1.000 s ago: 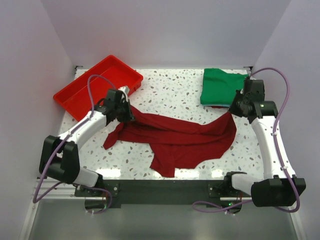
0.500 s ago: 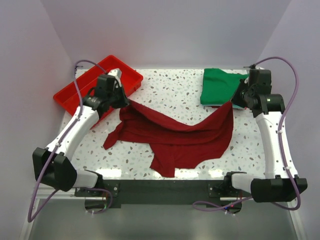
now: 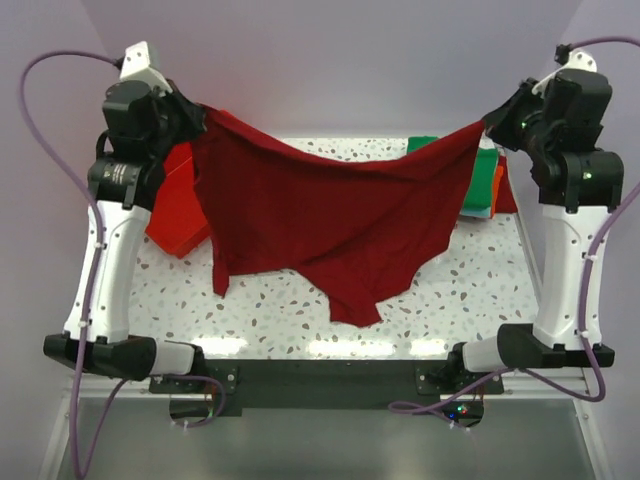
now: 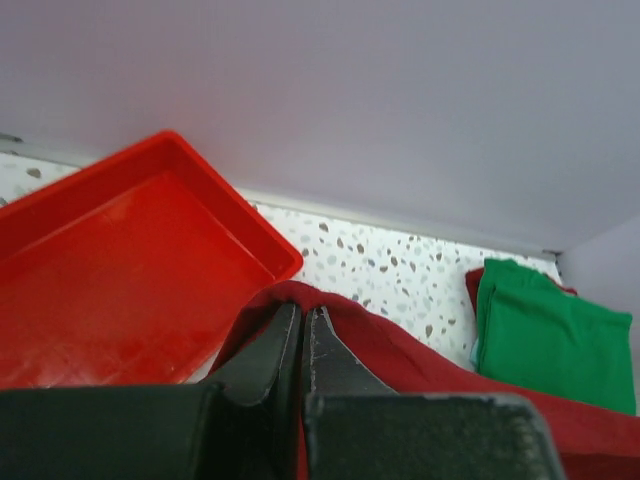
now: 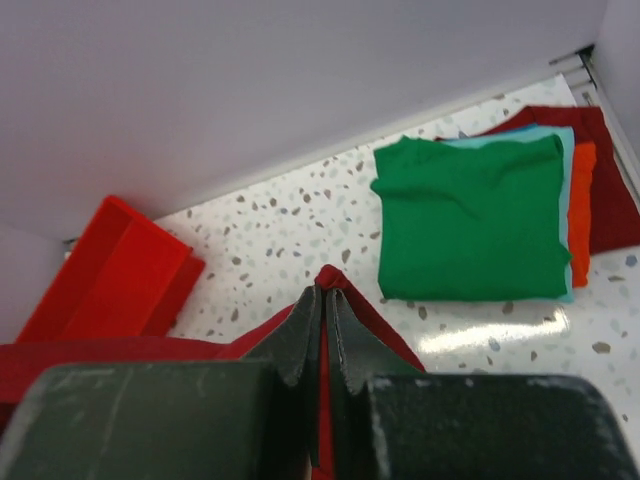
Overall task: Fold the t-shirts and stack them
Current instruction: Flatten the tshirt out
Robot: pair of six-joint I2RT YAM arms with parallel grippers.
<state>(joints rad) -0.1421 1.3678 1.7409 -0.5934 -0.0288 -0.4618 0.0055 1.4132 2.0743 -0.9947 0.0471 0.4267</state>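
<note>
Left claw (image 4: 300, 318): fingers together, clamped on a corner of the maroon shirt (image 3: 330, 215). It is high at far left, over the tray (image 3: 172, 215).
Right claw (image 5: 325, 297): fingers together, clamped on the opposite corner. It is high at far right, above the stack.
Maroon shirt: strung between the two claws like a banner. The top edge sags in the middle and the bottom edge is ragged, with one point hanging lowest near centre. Can't tell whether that tip touches the surface (image 3: 290, 315).
Change: a second ago the shirt lay rumpled across the surface with both claws low at its ends. Both arms have since gone up and apart, so the cloth is lifted and spread.
Meaning: looks like the shake-out before laying it flat. No fold made on this shirt yet.
Stack: the green shirt (image 5: 470, 220) is folded at the far right corner. It sits on a pale blue layer (image 5: 568, 240), an orange edge (image 5: 584, 215) and a dark red edge (image 5: 612, 195).
Next, my guess: lower the shirt flat on the open middle, clear of the stack.
Risk: the right corner hangs just in front of the stack, so a sloppy descent could drag across the green shirt. The uneven hem suggests the shirt is twisted and may land creased.
</note>
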